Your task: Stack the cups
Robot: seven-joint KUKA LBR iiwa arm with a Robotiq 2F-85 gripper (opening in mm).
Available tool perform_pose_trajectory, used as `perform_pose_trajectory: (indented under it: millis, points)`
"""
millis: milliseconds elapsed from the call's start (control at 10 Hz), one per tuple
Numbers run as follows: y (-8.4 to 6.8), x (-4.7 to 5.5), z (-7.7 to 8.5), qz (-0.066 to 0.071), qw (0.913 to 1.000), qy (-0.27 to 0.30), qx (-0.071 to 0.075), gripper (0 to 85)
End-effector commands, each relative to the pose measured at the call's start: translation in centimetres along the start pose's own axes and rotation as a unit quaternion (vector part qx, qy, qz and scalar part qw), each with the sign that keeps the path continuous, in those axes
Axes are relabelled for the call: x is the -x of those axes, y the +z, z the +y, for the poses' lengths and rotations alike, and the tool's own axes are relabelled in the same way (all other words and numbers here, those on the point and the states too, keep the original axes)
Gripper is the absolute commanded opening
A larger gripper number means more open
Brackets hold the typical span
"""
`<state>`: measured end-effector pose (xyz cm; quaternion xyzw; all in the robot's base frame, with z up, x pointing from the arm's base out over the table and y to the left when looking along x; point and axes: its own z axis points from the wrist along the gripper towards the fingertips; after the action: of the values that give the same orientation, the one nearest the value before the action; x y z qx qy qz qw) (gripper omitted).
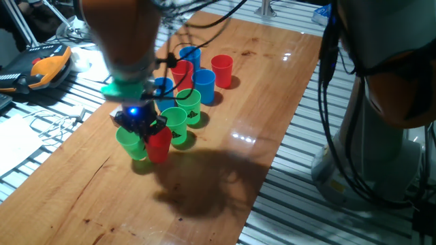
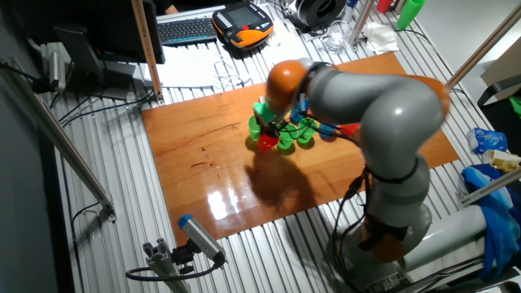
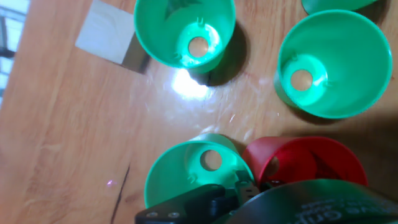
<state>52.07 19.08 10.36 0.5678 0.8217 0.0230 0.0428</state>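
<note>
Several cups stand in a cluster on the wooden table. My gripper hangs low over the front pair, a green cup and a red cup side by side. In the hand view the same green cup and red cup lie right under the gripper, whose fingers are mostly hidden by its own body. Three more green cups stand open-side up beyond. Behind them are blue cups and red cups. The other fixed view shows the gripper over the cluster.
A small pale grey cube lies on the table left of the far green cup. An orange pendant and cables sit off the table's left side. The arm's base stands off the table's right side.
</note>
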Motion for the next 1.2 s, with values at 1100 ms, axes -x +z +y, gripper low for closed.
perform_pose_trajectory:
  millis: [1100]
  points:
    - [1.6,0.6,0.5,-0.009,0.9991,-0.018,-0.036,0.0]
